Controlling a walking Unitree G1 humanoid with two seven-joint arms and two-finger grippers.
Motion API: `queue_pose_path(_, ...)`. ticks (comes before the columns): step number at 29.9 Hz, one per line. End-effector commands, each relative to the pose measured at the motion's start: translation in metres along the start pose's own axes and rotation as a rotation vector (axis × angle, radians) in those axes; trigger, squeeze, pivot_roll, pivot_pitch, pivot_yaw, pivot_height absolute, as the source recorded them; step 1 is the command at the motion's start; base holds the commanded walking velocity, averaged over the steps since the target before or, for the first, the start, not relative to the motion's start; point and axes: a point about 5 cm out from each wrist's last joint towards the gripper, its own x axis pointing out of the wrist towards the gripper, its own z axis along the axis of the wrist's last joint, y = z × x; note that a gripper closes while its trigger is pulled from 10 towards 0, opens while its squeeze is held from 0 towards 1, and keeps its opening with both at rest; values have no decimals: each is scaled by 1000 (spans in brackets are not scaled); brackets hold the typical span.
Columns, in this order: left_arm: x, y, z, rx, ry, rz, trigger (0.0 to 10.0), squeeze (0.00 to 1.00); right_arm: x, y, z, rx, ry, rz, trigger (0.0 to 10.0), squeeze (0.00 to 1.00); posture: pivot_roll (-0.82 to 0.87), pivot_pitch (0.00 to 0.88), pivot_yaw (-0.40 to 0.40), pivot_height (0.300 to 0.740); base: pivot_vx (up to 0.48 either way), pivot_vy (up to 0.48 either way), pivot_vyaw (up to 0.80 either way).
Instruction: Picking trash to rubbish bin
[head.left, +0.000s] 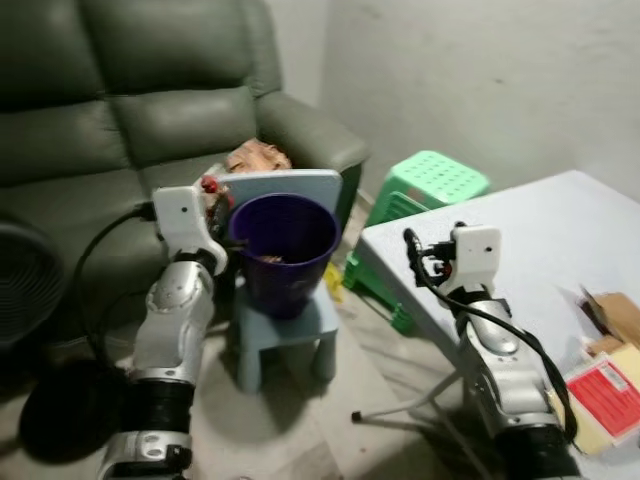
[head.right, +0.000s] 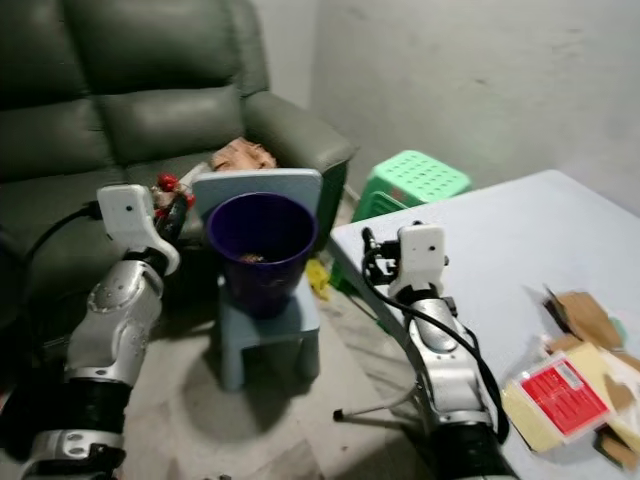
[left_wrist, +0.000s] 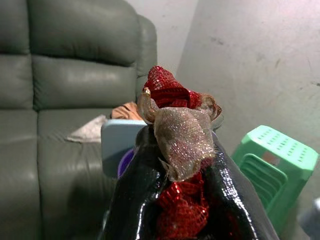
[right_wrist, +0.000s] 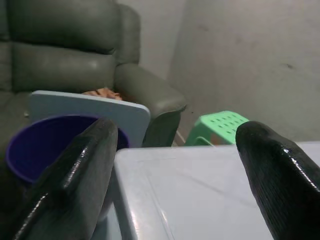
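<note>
On the seat of a small pale-blue child's chair (head.left: 300, 325), just in front of a grey-green sofa (head.left: 120, 120): 1 purple rubbish bin (head.left: 285, 250), upright, open-topped, with a few brownish scraps (head.left: 272, 259) at the bottom, too dim to identify. Behind the chair back, on the sofa cushion, a crumpled tan-and-orange bundle (head.left: 256, 156), partly hidden and hard to name.

Just beside the bin's rim, on the robot's left: left hand (left_wrist: 182, 200), clenched on a wad of red mesh trash (left_wrist: 172, 92) with a gauzy beige ribbon (left_wrist: 184, 140) bunched over it. Fingertips buried under the material in the left wrist view; from the head views, only a speck of red (head.left: 210, 184) visible past the white wrist housing. Trash held level with the bin's top, not inside it.

Over the near corner of the pale-grey bench (head.left: 560, 230): right hand (right_wrist: 175, 165), released, its 2 black fingers (right_wrist: 75, 175) spread wide with nothing between them, pointing toward the green stool and wall.

At the right edge of the bench, cut off by the frame: a red-and-white packet (head.right: 555, 388) lying on yellowish cards (head.right: 560, 415), plus torn brown cardboard pieces (head.right: 585, 315); exact count unclear.

Between sofa arm and bench: 1 green plastic stool (head.left: 425, 185), lower part hidden by the bench. Just right of the chair, a small yellow scrap (head.right: 317, 275) on the floor, too small to identify.
</note>
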Motion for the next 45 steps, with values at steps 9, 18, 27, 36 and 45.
queue_pose_path(9, 0, 12, 4, 14, 8, 33, 10000, 0, 4, 2, 2, 29, -10, 29, 10000, 0, 87, 0, -150, 740, 0, 0, 317)
queue_pose_path(18, -2, 13, 2, -2, 17, 36, 10000, 0, 4, 5, 4, 51, -15, 49, 10000, 0, 86, 0, -151, 740, 0, 0, 0)
queue_pose_path(27, -1, 12, 4, -13, 14, 21, 10000, 0, 5, 5, 5, 55, -19, 56, 10000, 0, 84, 0, -148, 740, 0, 0, 0)
queue_pose_path(36, 0, 12, 5, -9, 13, 18, 10000, 0, 4, 7, 5, 66, -26, 65, 10000, 0, 83, 0, -143, 740, 271, 0, 0)
queue_pose_path(45, 2, 11, 7, -9, 12, 14, 10000, 0, 5, 8, 6, 72, -31, 70, 10000, 0, 81, 0, -140, 740, 271, 0, 0)
